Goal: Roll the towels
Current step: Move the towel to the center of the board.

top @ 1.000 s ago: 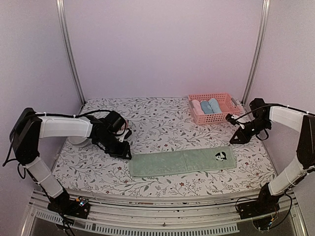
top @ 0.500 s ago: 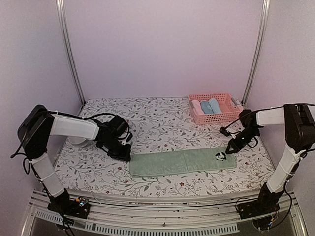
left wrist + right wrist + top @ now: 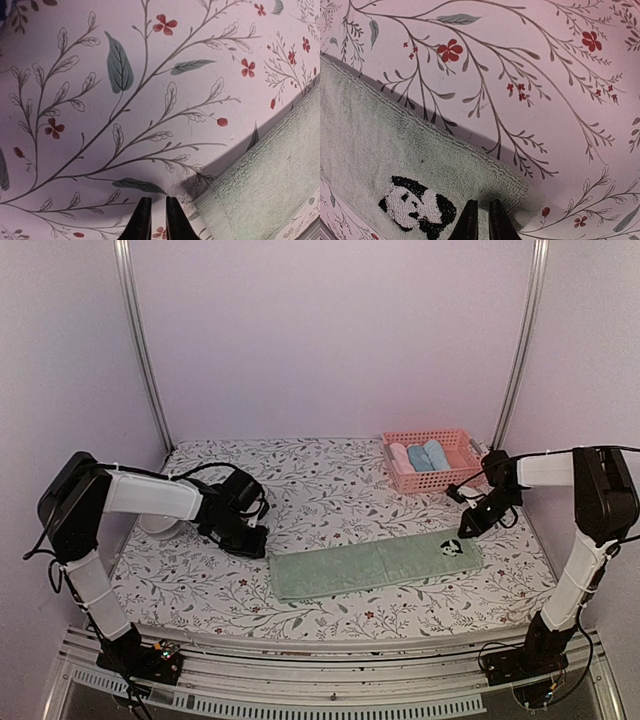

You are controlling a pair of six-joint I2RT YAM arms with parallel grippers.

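From above, three soft rolls [image 3: 421, 457] sit in the pink lattice basket [image 3: 424, 434] at the table's [image 3: 330, 480] far right corner; the green towel [image 3: 370, 565] lies flat, not yet rolled, along the near edge. Left wrist: the left gripper [image 3: 154, 217] is nearly closed at its terry corner, hold unclear. Right wrist: the right gripper [image 3: 480, 220] pinches the looped corner beside the panda [image 3: 417, 207].

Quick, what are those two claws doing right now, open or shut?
Left gripper: closed at the green towel corner; whether it grips it cannot be told.
Right gripper: closed, pinching the green towel's corner.
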